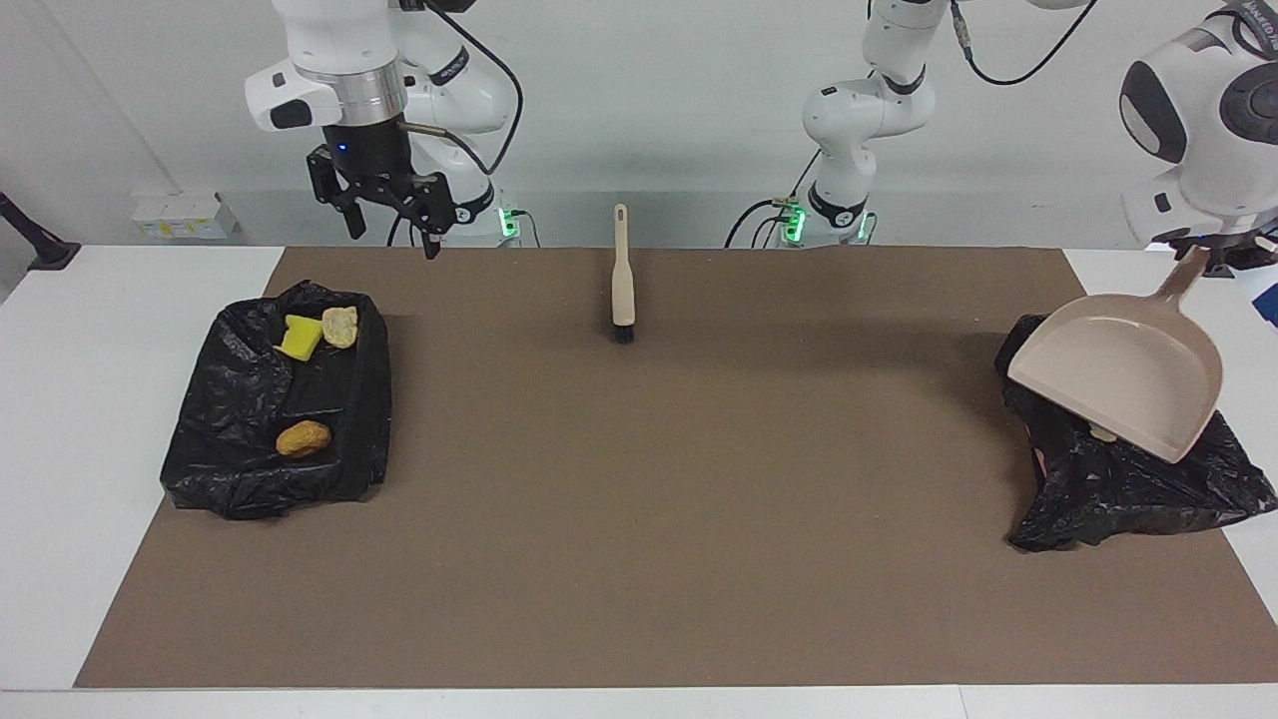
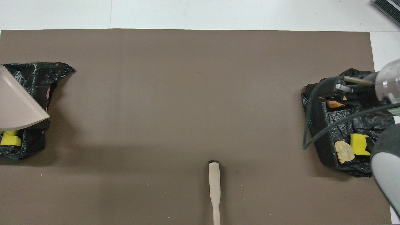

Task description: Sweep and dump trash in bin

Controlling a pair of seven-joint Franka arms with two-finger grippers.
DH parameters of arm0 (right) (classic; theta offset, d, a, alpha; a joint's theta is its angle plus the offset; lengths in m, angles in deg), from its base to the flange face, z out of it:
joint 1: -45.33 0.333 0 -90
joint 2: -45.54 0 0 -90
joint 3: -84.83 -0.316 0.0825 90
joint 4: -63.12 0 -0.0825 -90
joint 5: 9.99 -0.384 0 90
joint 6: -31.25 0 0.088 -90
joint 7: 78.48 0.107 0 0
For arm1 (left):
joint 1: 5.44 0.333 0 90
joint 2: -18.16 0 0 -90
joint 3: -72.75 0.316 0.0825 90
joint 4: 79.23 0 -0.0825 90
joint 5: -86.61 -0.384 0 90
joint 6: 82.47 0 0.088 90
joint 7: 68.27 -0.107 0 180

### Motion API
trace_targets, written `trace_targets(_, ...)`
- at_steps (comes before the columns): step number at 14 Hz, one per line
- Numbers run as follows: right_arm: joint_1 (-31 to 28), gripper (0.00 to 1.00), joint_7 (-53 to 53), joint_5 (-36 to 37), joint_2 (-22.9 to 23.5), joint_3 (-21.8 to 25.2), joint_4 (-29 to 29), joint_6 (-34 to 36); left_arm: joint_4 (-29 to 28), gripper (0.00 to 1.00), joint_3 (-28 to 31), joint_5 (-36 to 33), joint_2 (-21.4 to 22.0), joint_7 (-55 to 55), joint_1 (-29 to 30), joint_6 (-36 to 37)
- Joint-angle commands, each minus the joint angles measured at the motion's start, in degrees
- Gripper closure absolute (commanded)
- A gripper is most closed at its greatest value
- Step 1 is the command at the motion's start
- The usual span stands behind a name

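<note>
clenched jaws on the left gripper [image 1: 1223, 262] hold the handle of the single beige dustpan [image 1: 1118, 384], which hangs tilted over the black-lined bin at the left arm's end [image 1: 1128, 479] and hides most of what lies inside. released jaws on the right gripper [image 1: 391, 212] stand spread and empty, up in the air over the brown mat, beside the other black-lined bin [image 1: 270, 459] at the right arm's end.

two bins in all, one at each end of the brown mat [image 1: 639, 519]. in the bin at the right arm's end three bits of trash can be counted: one yellow sponge scrap [image 1: 300, 338], one pale tan lump [image 1: 340, 326] touching it, and one orange-brown lump [image 1: 303, 438] farther from the robots, well apart from that pair. in the bin under the dustpan the overhead view shows only a yellow scrap [image 2: 8, 139] at the pan's lip; how many bits lie there cannot be told.

one brush [image 1: 622, 275] lies on the mat midway between the bins, near the robots' edge, bristles pointing away from the robots, touched by neither gripper. the white table [image 1: 70, 399] shows around the mat.
</note>
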Motion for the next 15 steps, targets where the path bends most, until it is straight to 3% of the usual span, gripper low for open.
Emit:
trace_targets(1,1.0,0.00,-5.2,-0.4,-0.5,2.2,-0.5,1.5,-1.7,1.00,0.1,5.6,2.0,8.0,-3.2,2.1)
trace_targets(3,0.7,0.00,-8.2,-0.1,-0.2,2.9,-0.6,5.0,-1.8,1.00,0.0,10.6,2.0,14.3,-5.6,3.0)
trace_targets(9,0.5,0.00,-8.2,-3.0,-1.2,2.8,-0.2,3.0,-2.6,1.00,0.0,26.2,2.3,38.5,-13.3,1.6)
trace_targets(15,0.3,0.00,-8.7,-3.5,-1.8,2.9,0.5,3.9,-5.7,1.00,0.0,36.0,3.1,56.3,-23.5,-9.3)
